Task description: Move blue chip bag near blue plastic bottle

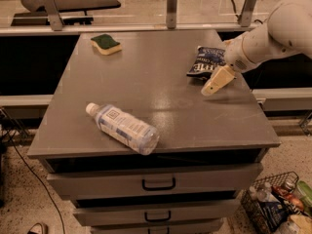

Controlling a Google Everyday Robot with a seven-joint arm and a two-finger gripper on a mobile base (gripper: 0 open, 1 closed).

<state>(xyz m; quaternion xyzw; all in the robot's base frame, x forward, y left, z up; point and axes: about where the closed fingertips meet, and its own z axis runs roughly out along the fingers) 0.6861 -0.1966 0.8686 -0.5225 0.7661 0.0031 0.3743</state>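
The blue chip bag (205,62) lies on the grey cabinet top (161,87) at the right, dark navy with white lettering. The blue plastic bottle (123,127) lies on its side near the front left, white cap pointing back left. My gripper (210,87) hangs from the white arm at the right and points down-left. It straddles the bag's right part, low over the cabinet top.
A green-and-yellow sponge (106,44) lies at the back left. A wire basket (278,206) of clutter stands on the floor at the lower right. Drawers (158,183) run below the top. Metal posts and a rail line the back.
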